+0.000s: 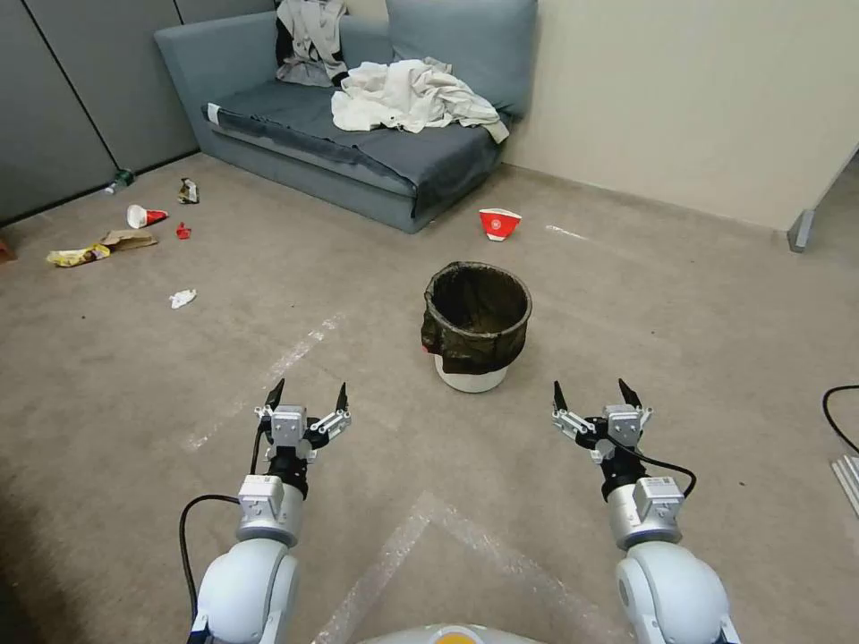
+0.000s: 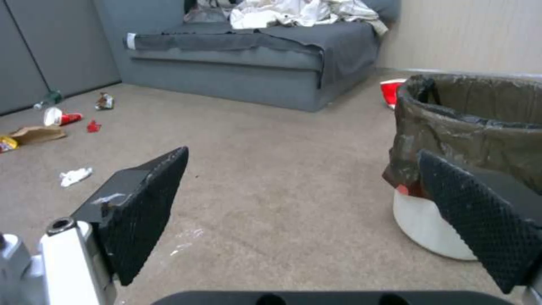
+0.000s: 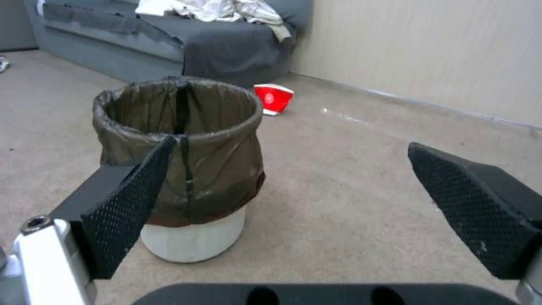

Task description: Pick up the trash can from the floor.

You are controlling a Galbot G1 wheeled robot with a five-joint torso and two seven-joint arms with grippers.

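Note:
The trash can (image 1: 475, 325), a small round white bin with a crinkled black bag folded over its rim, stands upright on the beige carpet floor (image 1: 358, 268) straight ahead of me. It also appears in the left wrist view (image 2: 468, 144) and the right wrist view (image 3: 183, 161). My left gripper (image 1: 307, 398) hovers open above the floor, short of the can and to its left. My right gripper (image 1: 591, 396) is open too, short of the can and to its right. Neither touches the can, and nothing is between their fingers.
A grey sofa (image 1: 358, 116) with heaped clothes stands behind the can against the back. A red-and-white paper bowl (image 1: 498, 224) lies beyond the can. Scattered litter (image 1: 134, 234) sits at the far left. A black cable (image 1: 841, 416) runs along the right edge. Pale tape lines (image 1: 286, 362) cross the carpet.

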